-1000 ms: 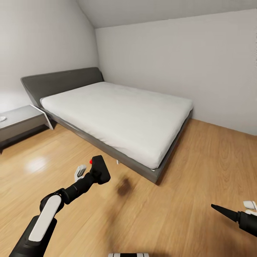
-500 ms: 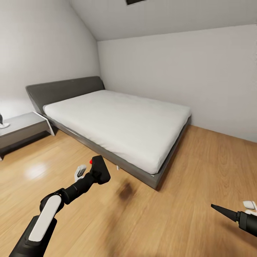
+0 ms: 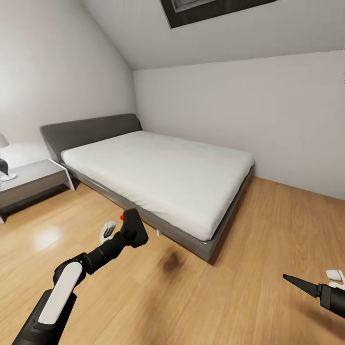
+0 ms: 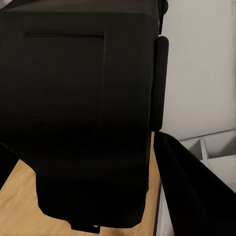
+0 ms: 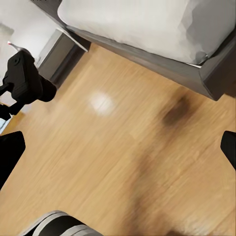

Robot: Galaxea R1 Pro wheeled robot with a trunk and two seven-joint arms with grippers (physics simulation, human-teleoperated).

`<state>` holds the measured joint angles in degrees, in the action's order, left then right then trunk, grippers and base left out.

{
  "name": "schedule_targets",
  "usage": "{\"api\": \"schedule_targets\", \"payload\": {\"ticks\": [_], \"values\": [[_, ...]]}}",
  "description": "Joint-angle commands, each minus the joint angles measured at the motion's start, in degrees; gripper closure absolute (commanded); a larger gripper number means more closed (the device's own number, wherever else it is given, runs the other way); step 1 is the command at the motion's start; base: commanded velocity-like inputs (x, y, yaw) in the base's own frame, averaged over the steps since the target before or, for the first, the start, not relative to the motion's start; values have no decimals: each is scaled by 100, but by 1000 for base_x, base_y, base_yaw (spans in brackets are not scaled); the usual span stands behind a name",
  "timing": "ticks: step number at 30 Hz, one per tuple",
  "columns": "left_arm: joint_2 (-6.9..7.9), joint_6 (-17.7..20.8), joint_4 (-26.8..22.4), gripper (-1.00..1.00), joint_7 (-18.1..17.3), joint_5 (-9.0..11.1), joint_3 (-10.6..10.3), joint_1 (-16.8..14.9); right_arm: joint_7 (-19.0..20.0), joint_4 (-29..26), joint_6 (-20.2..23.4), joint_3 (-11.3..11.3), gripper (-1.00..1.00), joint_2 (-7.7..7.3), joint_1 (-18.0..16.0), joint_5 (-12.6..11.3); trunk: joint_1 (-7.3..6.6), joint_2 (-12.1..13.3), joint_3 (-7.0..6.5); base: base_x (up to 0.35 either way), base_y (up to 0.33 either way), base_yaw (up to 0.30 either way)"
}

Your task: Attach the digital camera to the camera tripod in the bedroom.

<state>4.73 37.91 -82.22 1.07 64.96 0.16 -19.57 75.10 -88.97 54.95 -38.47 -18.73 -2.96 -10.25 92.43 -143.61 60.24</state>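
Note:
My left gripper [image 3: 125, 232] is shut on the digital camera [image 3: 136, 228], a small black box with a red button at its top corner, held over the wood floor in front of the bed. In the left wrist view the camera's dark body [image 4: 88, 113] sits close up between the fingers [image 4: 196, 196]. The right wrist view catches the same camera [image 5: 22, 73] off to one side. My right gripper [image 3: 310, 280] hangs low at the right, open and holding nothing, its fingertips spread wide around bare floor [image 5: 118, 150]. The camera tripod is out of view.
A grey-framed bed [image 3: 211, 247] with a white mattress stands ahead against the far wall. A grey nightstand [image 3: 33, 177] with a lamp [image 3: 4, 165] is at the left. A skylight [image 3: 206, 9] is set in the sloped ceiling. White shelving [image 4: 216, 147] shows behind the camera.
The head view has tilted up, bringing the skylight and lamp into the picture. Both arms hold the same pose, and the camera stays in the left gripper.

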Motion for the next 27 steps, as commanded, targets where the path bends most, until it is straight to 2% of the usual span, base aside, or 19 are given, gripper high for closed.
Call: {"api": "schedule_targets", "payload": {"ticks": [1,27], "values": [[1,23,-1,100,2,21,2,-3,9,-1,33,-3,-100,0,-3,-12,-4,0,-18,0,0,0],[-7,7,285,100,15,8,-2,-3,14,-14,-152,26,-100,0,-3,-19,-71,34,-594,0,0,0]]}}
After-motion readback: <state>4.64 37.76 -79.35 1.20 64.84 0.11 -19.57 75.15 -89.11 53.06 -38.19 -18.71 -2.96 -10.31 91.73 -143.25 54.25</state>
